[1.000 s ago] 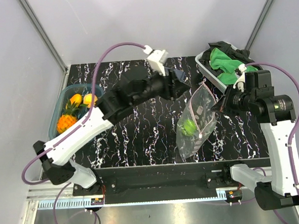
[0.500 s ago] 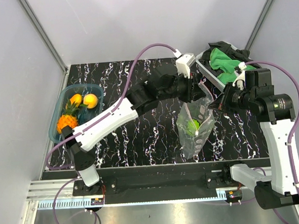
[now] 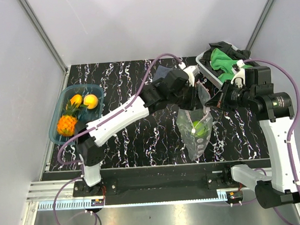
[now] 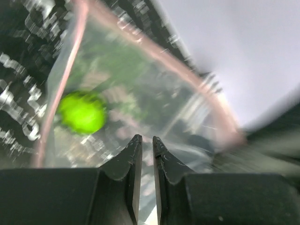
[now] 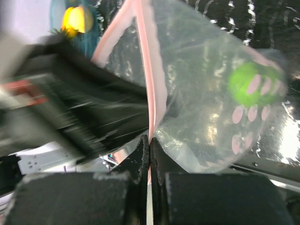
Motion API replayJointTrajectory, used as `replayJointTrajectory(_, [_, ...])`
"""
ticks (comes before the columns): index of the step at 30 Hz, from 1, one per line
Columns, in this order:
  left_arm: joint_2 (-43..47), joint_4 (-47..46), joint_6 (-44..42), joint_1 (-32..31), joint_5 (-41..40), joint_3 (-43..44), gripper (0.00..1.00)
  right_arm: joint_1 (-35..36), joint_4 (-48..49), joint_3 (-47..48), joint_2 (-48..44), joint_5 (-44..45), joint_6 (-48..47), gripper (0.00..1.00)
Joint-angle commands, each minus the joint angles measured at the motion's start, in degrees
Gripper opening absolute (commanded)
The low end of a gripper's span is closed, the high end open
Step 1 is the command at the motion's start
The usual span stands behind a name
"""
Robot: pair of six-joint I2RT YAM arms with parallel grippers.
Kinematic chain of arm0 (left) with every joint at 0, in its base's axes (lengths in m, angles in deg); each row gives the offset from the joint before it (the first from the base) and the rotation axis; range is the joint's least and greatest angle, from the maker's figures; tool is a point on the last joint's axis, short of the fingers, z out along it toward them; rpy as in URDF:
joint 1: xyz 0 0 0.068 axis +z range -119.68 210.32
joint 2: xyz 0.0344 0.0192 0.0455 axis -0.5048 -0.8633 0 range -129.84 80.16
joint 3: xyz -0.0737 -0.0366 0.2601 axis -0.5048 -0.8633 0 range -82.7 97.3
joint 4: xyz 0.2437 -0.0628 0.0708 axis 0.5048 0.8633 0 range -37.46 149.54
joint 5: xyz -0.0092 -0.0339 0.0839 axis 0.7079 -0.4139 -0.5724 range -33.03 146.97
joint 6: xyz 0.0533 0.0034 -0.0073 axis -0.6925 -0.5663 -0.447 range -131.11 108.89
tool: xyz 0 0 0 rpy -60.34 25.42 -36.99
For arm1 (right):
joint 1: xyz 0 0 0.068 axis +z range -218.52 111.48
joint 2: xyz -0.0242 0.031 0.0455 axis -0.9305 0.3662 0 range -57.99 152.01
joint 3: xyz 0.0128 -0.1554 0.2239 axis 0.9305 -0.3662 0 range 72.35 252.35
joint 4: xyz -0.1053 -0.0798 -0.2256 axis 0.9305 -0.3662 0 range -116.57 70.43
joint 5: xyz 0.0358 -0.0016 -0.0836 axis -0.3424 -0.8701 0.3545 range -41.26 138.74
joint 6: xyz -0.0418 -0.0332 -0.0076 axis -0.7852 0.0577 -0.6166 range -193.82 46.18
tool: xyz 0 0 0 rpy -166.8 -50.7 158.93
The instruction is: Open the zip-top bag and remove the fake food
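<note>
The clear zip-top bag hangs above the table at centre right, with one green ball inside. My right gripper is shut on its pink zip strip; the right wrist view shows the jaws pinched on it and the ball below. My left gripper is at the bag's mouth, its jaws almost together with nothing clearly between them. The ball lies below it. Two orange-yellow pieces and a spiky leafy piece lie in the blue tub.
A white basket with green cloths and dark fabric stands at the back right, just behind my right gripper. The blue tub sits at the table's left edge. Grey walls surround the table.
My left arm has come down and reached the bag's mouth. The bag now hangs more upright, and the right gripper has kept hold of the strip.
</note>
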Motion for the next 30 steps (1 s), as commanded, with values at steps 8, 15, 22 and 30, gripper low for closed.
replayJointTrajectory(8, [0.02,10.08,-1.01,2.78,-6.21,1.43,0.2,2.04,8.22,-2.56,3.65,-12.56,1.89,0.0])
replayJointTrajectory(15, [3.63,4.11,9.62,3.74,4.14,2.13,0.23,5.2,7.43,-2.56,5.32,-10.55,-0.57,0.0])
replayJointTrajectory(22, [5.73,4.28,17.37,4.45,3.64,2.75,0.26,5.56,5.23,-1.77,5.85,-7.2,-3.64,0.0])
replayJointTrajectory(30, [3.89,4.19,28.7,4.63,2.14,0.81,0.31,6.43,8.03,-0.89,6.82,-7.99,-1.98,0.0])
